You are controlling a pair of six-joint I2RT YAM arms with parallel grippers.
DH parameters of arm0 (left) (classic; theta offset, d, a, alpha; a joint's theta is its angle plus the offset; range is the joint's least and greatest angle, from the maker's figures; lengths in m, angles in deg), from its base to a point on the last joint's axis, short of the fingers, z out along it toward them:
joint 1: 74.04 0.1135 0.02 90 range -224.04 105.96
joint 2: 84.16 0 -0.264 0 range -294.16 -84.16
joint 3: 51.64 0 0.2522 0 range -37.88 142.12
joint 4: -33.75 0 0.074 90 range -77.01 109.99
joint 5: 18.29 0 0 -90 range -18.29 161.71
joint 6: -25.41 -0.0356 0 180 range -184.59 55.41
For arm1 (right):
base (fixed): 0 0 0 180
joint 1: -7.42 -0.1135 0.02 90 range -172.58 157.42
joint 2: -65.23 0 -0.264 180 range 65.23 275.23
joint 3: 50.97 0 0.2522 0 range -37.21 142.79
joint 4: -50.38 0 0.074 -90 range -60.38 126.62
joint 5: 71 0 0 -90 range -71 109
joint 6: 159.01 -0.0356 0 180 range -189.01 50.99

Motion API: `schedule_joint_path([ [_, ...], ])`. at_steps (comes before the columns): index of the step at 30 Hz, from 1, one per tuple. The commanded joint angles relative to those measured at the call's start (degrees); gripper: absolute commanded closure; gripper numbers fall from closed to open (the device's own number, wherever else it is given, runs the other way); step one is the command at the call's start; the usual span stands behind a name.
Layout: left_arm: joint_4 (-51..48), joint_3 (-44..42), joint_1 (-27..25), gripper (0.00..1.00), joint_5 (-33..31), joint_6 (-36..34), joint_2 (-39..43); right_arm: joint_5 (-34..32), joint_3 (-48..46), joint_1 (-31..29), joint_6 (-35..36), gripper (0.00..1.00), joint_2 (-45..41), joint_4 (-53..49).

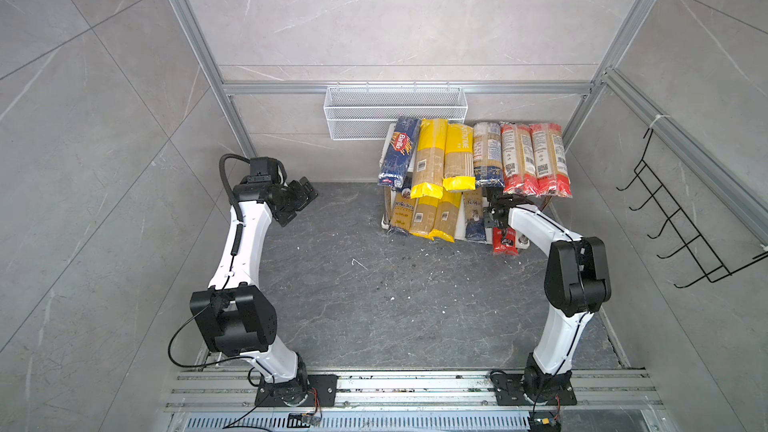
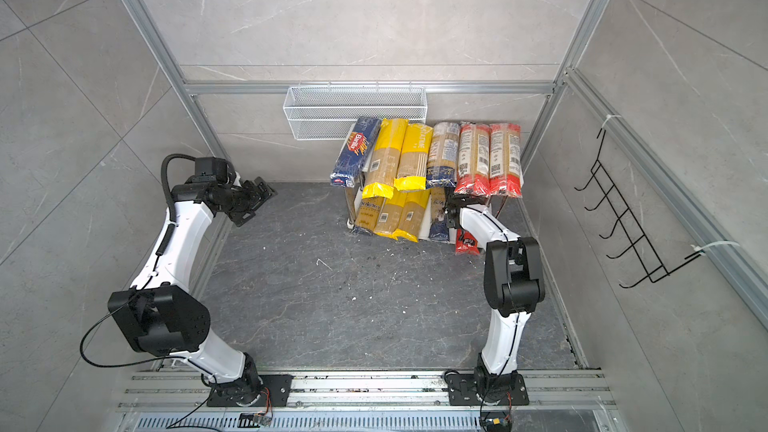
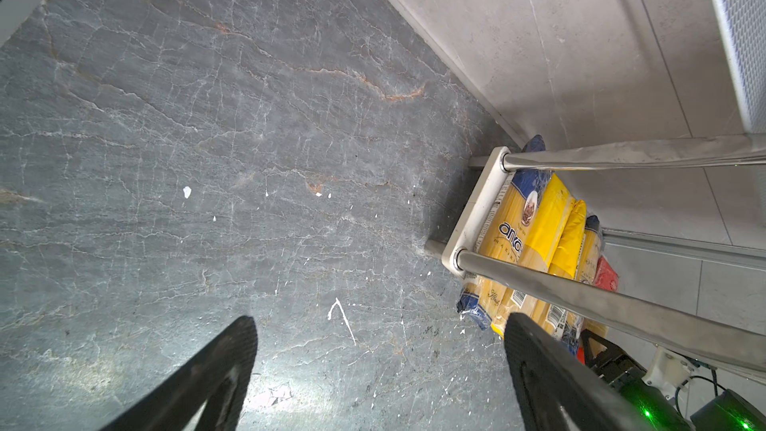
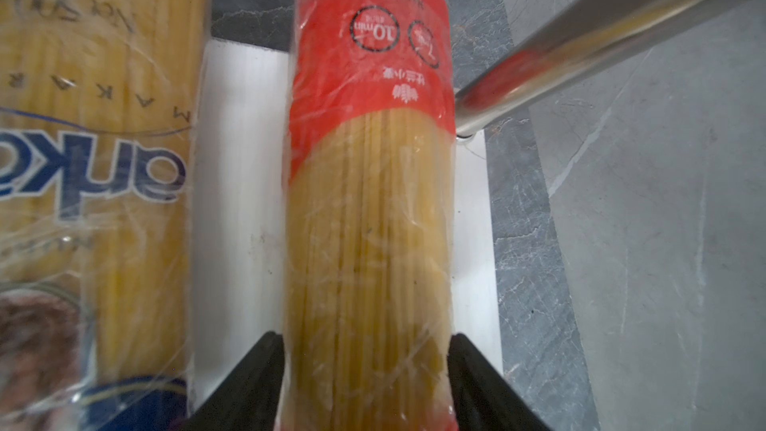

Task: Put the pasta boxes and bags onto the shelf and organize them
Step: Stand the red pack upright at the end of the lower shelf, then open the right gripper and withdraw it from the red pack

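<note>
The shelf (image 1: 459, 229) stands at the back wall with both tiers loaded. On the top tier lie a blue Barilla pack (image 1: 400, 151), two yellow-ended bags (image 1: 432, 157), a navy-ended bag (image 1: 487, 155) and two red-ended bags (image 1: 517, 160). A red-ended bag (image 4: 369, 159) lies on the lower board (image 4: 240, 159) beside a navy-ended bag (image 4: 103, 159). My right gripper (image 4: 367, 337) reaches in under the top tier. Its fingers stand apart at either side of this bag without squeezing it. My left gripper (image 3: 379, 321) hangs open and empty over the floor, left of the shelf.
A white wire mesh basket (image 1: 395, 112) hangs on the back wall just above the shelf. A black hook rack (image 1: 681, 218) hangs on the right wall. A chrome shelf leg (image 4: 601, 35) stands close beside the red-ended bag. White crumbs dot the dark floor (image 1: 374, 284).
</note>
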Motion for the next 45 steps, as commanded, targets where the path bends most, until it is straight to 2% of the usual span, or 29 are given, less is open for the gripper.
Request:
schedule_joint_path([
  [1, -0.5, 1.7, 0.5, 0.04, 2.7, -2.4, -0.6, -0.8, -0.3, -0.3, -2.0, 0.32, -2.0, 0.0],
  [4, 0.0, 0.9, 0.6, 0.04, 3.3, -2.8, -0.3, -0.8, -1.3, -0.6, -2.4, 0.3, -3.4, -0.7],
  [7, 0.4, -0.2, 0.6, 0.04, 3.9, -3.0, 0.4, -0.1, -2.7, -1.1, -2.8, 0.22, -5.0, -1.3],
  [27, 3.0, -12.7, 1.1, 0.01, 4.1, -4.6, 10.8, 1.3, -17.0, -6.4, -7.3, 0.19, -20.7, -5.6],
  [32, 4.8, -16.9, 1.1, 0.0, 5.4, -4.7, 14.9, 4.2, -21.4, -9.1, -9.3, 0.18, -26.2, -6.7],
  [33, 5.1, -17.8, 1.1, 0.0, 5.3, -4.8, 16.0, 4.8, -22.1, -9.7, -9.4, 0.04, -27.2, -6.6],
  [34, 5.2, -18.6, 1.1, 0.0, 5.2, -5.0, 17.1, 5.6, -22.7, -10.6, -9.6, 0.0, -28.6, -6.8],
  [41, 8.8, -26.9, 1.1, 0.0, 1.3, -8.8, 26.7, 5.8, -25.9, -14.2, -13.1, 0.0, -37.4, -7.5],
  [45, 9.9, -29.2, 1.0, 0.0, -0.7, -14.3, 30.8, 3.9, -26.8, -14.2, -13.0, 0.0, -43.0, -7.7],
])
